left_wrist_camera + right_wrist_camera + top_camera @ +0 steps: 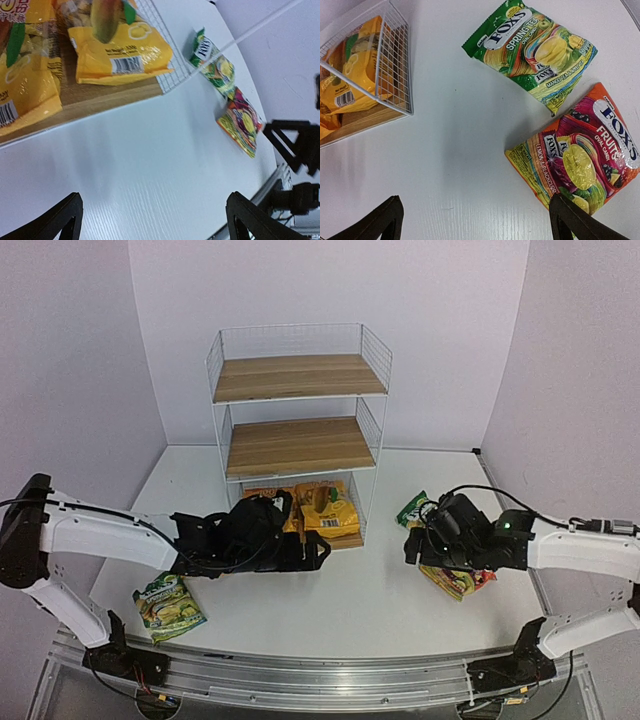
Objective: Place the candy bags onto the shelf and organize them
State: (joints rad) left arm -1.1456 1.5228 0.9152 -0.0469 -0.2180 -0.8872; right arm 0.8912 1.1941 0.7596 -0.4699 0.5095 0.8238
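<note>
The shelf point(300, 430) stands at the back middle, with both upper boards bare. Two yellow-orange candy bags point(330, 508) point(262, 495) lie on its bottom board; the left wrist view shows them close up point(120, 50) point(25, 85). My left gripper point(310, 550) point(152, 220) hangs open over bare table just in front of that board, holding nothing. A green bag point(535, 50) and a red fruit bag point(580, 150) lie flat at the right. My right gripper point(425, 540) point(475, 220) is open above the table beside the red bag. Another green bag point(168, 606) lies at the front left.
The shelf's white wire side panel point(390, 75) rises at the upper left of the right wrist view. A metal rail point(320, 680) with both arm bases runs along the near table edge. White walls close in the back and sides.
</note>
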